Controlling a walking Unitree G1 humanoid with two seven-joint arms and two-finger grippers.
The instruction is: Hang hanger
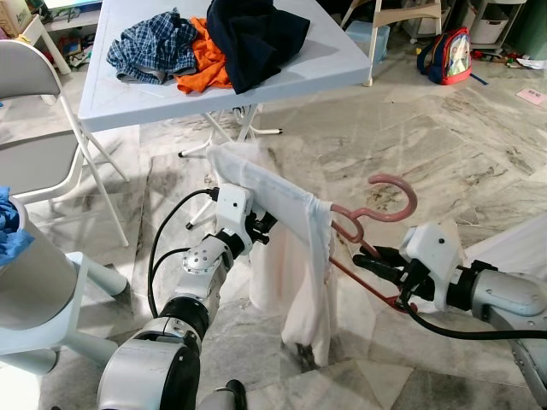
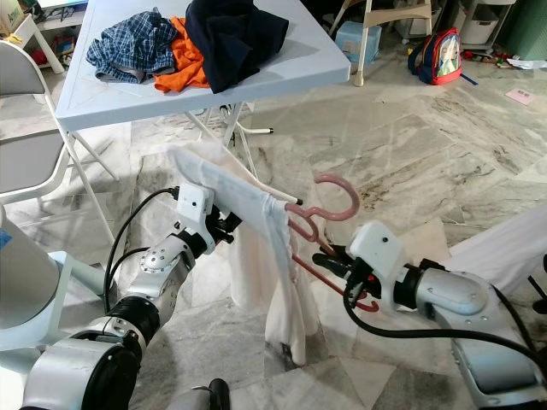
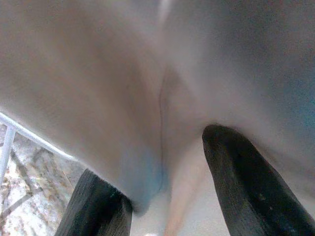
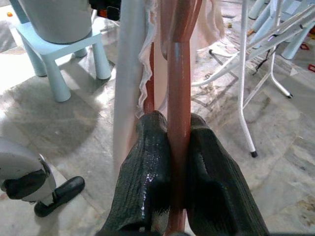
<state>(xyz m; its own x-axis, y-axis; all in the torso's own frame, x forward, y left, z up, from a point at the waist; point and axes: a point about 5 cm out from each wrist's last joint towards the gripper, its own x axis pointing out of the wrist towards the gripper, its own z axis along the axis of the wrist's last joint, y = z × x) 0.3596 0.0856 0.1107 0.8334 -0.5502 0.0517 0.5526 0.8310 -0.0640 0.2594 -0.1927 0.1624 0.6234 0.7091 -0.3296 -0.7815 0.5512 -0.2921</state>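
Observation:
A pink-red hanger [image 1: 389, 207] hangs in the air in front of me, its hook pointing up and to the right. A white garment [image 1: 278, 235] is draped over it and drops toward the marble floor. My right gripper [image 1: 380, 263] is shut on the hanger's thicker side arm [image 4: 178, 123], just right of the cloth; both black fingers [image 4: 147, 167] press on it. My left gripper [image 1: 263, 226] is at the garment's left shoulder. In the left wrist view the white cloth [image 3: 162, 98] is loose between the two parted black fingers [image 3: 246, 187].
A light blue folding table [image 1: 325, 73] behind the hanger carries a plaid shirt [image 1: 154, 43], an orange garment [image 1: 205, 60] and a dark garment [image 1: 256, 34]. A grey folding chair [image 1: 34, 154] and pale blue stool [image 1: 51, 316] stand left. A backpack [image 1: 446, 55] lies far right.

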